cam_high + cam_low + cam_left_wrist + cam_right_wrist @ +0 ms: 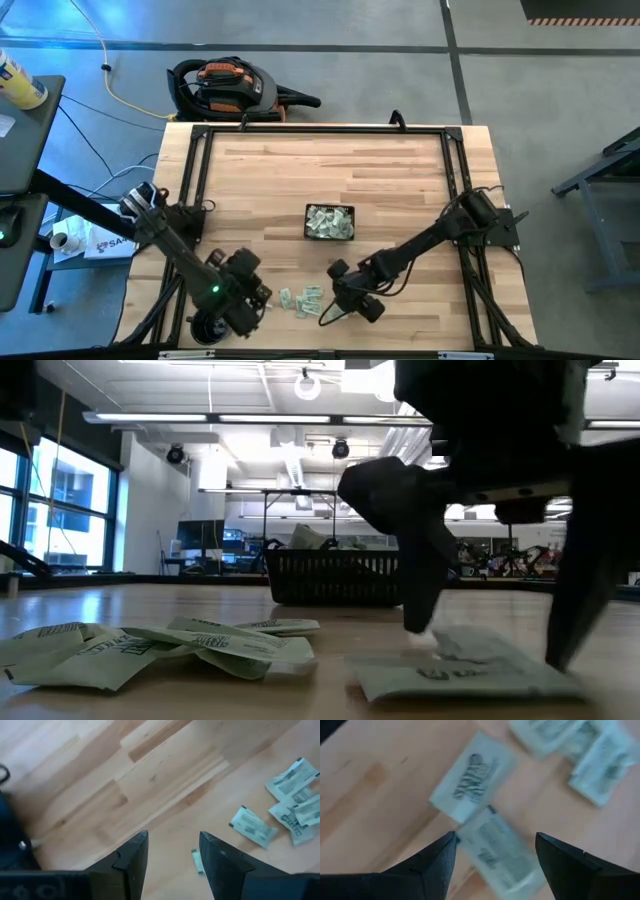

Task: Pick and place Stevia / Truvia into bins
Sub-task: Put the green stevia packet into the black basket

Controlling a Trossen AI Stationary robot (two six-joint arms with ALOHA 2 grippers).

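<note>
Your right tool [495, 852] hangs released over a sachet [497, 852] lying flat on the counter [400, 180] near its front edge. Lower straight until both fingers straddle it, then pinch. The left tool [172, 852] waits released nearby; the black tray [330, 222] sits mid-counter.

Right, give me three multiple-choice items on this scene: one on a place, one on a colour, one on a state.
1. Where is the tray?
A. near the table's middle
B. at the left edge
C. on the floor

2. What colour are the loose sachets?
A. red
B. pale green and white
C. blue

3. How is the right gripper?
A. shut on a sachet
B. open above sachets
C. inside the tray

Answers: 1 A, the high view shows it mid-table with sachets inside. 2 B, the left wrist view shows pale green and white packets. 3 B, its own wrist view shows spread fingers with sachets lying between them.
</note>
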